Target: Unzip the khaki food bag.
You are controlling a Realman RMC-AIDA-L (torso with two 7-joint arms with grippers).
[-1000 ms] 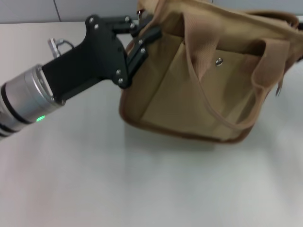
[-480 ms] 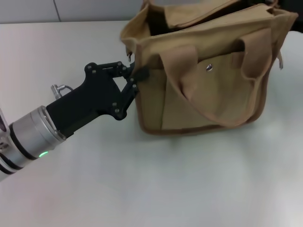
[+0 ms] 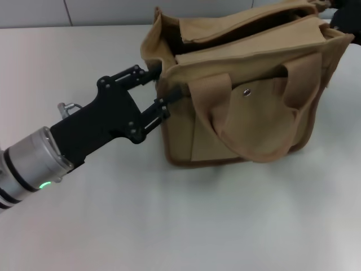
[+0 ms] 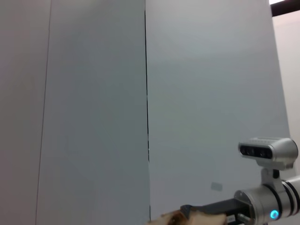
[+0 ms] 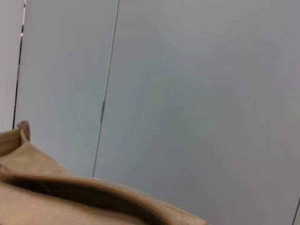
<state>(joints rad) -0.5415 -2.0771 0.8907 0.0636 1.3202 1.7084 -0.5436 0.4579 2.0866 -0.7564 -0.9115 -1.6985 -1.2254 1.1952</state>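
We see the khaki food bag standing upright on the white table, filling the upper right of the head view, roughly from twelve to three o'clock of the frame's middle. Its top gapes: the two canvas lips stand apart with a dark hollow between them, so we judge the zipper already largely run open.

Our left gripper reaches in from eight o'clock to the bag's near-left end. Its black fingers are spread, one at the top corner seam and one lower against the end panel; they appear to touch the cloth there, though we cannot tell whether anything is truly pinched. We judge it is opening to let go of that end of the bag, just set down.

Our right gripper shows only as a dark shape at the far-right top corner of the bag, about two o'clock; we cannot tell its state. We judge it sits at the zipper's other end, so the two arms bracket the opening. We cannot make out the pull.

The bag's long axis, and the zipper line with it, runs from about nine o'clock toward two. The front pocket with its metal snap faces us, toward six o'clock, and one webbing handle droops down over it.
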